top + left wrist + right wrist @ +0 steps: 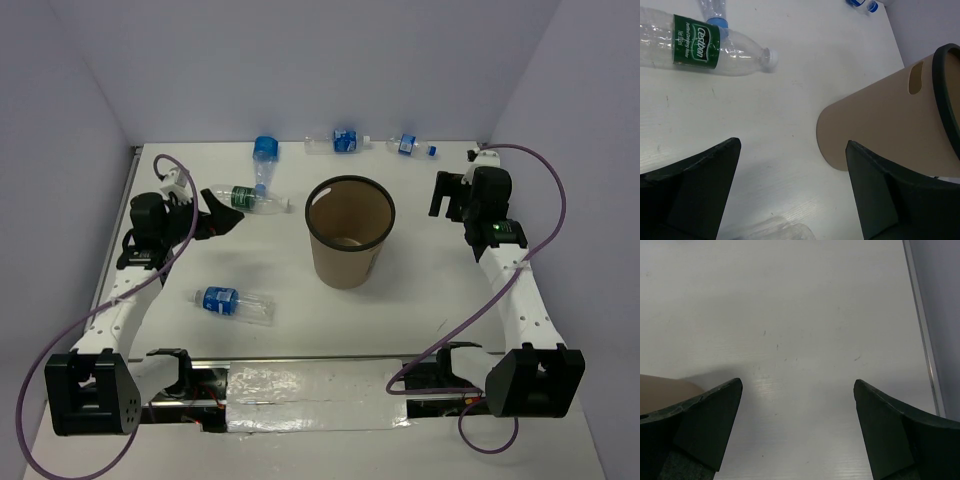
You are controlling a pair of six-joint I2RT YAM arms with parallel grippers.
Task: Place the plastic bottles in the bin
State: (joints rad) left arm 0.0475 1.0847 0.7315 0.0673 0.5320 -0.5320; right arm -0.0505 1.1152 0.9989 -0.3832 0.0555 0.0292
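Observation:
The brown bin [345,262] with a black rim stands upright mid-table. Five clear bottles lie around it: a green-label one [252,198] to its left, a blue-label one [265,158] behind that, two blue-label ones [340,141] [408,146] along the back edge, and one [232,303] at the front left. My left gripper [218,215] is open and empty, just left of the green-label bottle [700,46]; the bin [880,125] is to its right. My right gripper [445,193] is open and empty, right of the bin, over bare table [797,385].
White walls close the table at the back and both sides. The arm bases and purple cables sit along the near edge. In the left wrist view a clear bottle [775,232] shows at the bottom edge, below the fingers. The bin's edge [662,392] shows in the right wrist view.

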